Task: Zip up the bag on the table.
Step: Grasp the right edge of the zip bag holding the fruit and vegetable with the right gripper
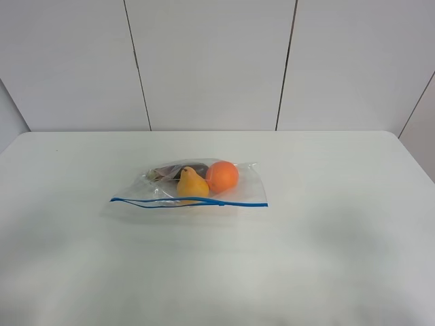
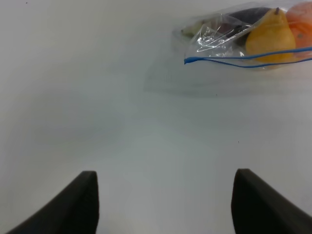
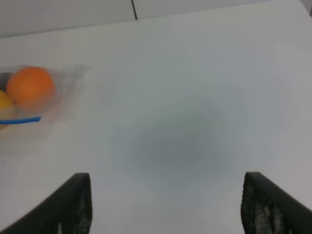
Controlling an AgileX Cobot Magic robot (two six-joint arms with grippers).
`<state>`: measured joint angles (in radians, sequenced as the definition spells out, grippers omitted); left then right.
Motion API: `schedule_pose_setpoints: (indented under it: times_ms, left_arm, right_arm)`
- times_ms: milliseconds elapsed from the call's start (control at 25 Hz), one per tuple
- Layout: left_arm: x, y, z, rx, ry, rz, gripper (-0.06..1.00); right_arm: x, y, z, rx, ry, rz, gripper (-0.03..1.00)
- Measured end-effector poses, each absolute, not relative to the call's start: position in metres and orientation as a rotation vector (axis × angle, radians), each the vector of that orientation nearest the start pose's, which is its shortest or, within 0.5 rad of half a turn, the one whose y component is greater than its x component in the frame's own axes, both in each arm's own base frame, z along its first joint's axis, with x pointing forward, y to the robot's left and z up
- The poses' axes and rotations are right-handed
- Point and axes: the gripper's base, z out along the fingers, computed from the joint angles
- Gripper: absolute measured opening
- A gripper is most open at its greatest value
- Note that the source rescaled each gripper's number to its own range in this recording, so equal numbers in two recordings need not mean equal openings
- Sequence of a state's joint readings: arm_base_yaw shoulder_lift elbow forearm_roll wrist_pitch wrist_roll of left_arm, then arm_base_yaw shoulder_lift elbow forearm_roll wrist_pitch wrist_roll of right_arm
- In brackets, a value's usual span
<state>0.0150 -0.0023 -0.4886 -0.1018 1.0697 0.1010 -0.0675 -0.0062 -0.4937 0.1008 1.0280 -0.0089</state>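
Now the bag point(image 1: 197, 187) lies flat on the table point(image 1: 326, 238), around its middle. Its blue zip strip point(image 1: 224, 202) runs along the edge nearest me, with a pear point(image 1: 192, 183) and an orange point(image 1: 222, 176) inside. My left gripper point(image 2: 165, 176) and right gripper point(image 3: 166, 178) hover clear of the bag, fingers spread wide, holding nothing.

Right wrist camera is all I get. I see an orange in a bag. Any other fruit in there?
Observer: Yes, a yellow pear lies beside the orange inside the bag, with a dark item behind it.
Operator: Where's the other claw?
Observer: The left claw is open over bare table, touching nothing.
Operator: Is the zip shut?
Observer: Seemingly not: toward its left end in the high view the blue zip strip splits into two lines.
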Motion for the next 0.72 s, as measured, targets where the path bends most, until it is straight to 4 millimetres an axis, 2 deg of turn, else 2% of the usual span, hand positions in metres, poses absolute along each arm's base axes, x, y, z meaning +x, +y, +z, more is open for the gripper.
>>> schedule_pose_setpoints:
  times_ms: [120,240,360,400,560,720]
  left_arm:
    - [-0.004,-0.008,0.274,0.093,2.056,-0.051,1.0]
    - [-0.004,-0.008,0.274,0.094,2.056,-0.05,1.0]
    - [-0.004,-0.008,0.274,0.094,2.056,-0.05,1.0]
    - [-0.004,-0.008,0.274,0.094,2.056,-0.05,1.0]
    - [-0.004,-0.008,0.274,0.094,2.056,-0.05,1.0]
    - [-0.004,-0.008,0.274,0.094,2.056,-0.05,1.0]
  right_arm:
    - [-0.003,0.008,0.279,0.056,2.003,0.071,1.0]
    - [-0.001,0.009,0.289,0.057,1.964,0.082,1.0]
    - [0.017,0.009,0.303,0.07,1.97,0.114,1.0]
    - [0.017,0.009,0.303,0.07,1.97,0.114,1.0]
    - [0.054,0.009,0.316,0.106,2.009,0.17,1.0]
    - [0.1,0.011,0.312,0.191,2.101,0.304,1.0]
